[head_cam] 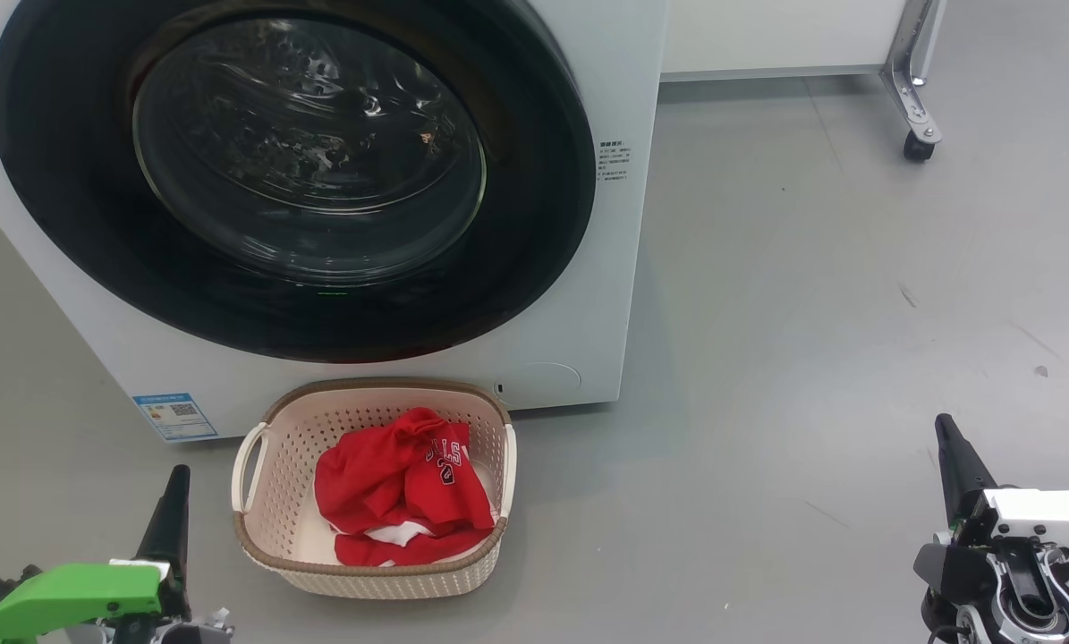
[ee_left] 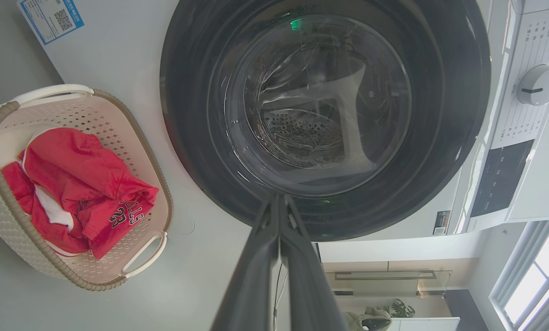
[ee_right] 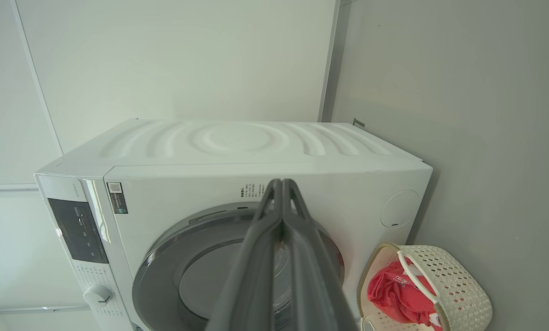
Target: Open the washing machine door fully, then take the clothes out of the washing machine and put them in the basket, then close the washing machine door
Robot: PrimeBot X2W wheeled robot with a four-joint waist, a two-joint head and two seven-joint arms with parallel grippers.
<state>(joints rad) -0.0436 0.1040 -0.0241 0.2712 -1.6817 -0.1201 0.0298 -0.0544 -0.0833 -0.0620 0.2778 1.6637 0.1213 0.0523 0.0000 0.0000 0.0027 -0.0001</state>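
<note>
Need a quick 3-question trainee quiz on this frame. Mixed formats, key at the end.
1. True or false: the washing machine door is closed flush against the washing machine.
2. Where are the clothes? A: inside the washing machine. B: in the basket. C: held in a gripper.
3. Fill the blank: the left gripper and the right gripper both have their fingers ____ and hold nothing.

Key: 1 true; 2 B; 3 shut.
</note>
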